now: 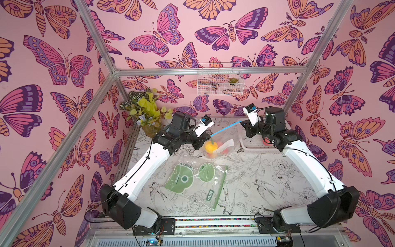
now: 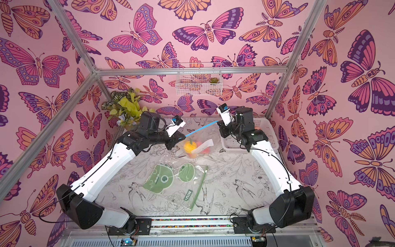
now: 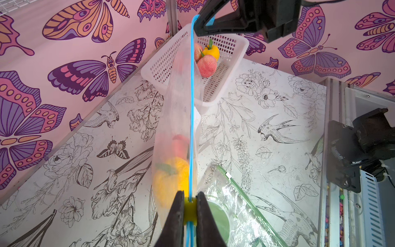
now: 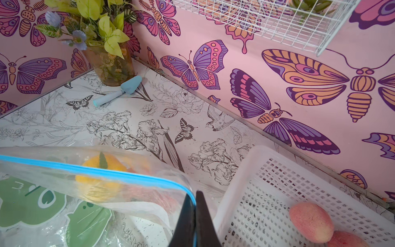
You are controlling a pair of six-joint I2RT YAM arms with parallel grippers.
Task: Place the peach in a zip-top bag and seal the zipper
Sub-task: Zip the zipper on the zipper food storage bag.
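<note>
Peach (image 3: 180, 145) in bag (image 3: 177, 107). Left gripper (image 3: 190, 195) pinches slider (image 3: 189, 212); right gripper (image 4: 194, 196) clamps zipper (image 3: 192, 85) at far-right end. I judge seal nearly complete.

Left the peach (image 3: 180, 145) a pink blur inside the zip-top bag (image 3: 171, 111), half hid the basket (image 1: 250, 143) behind the right arm (image 1: 299, 158) in both top views.
</note>
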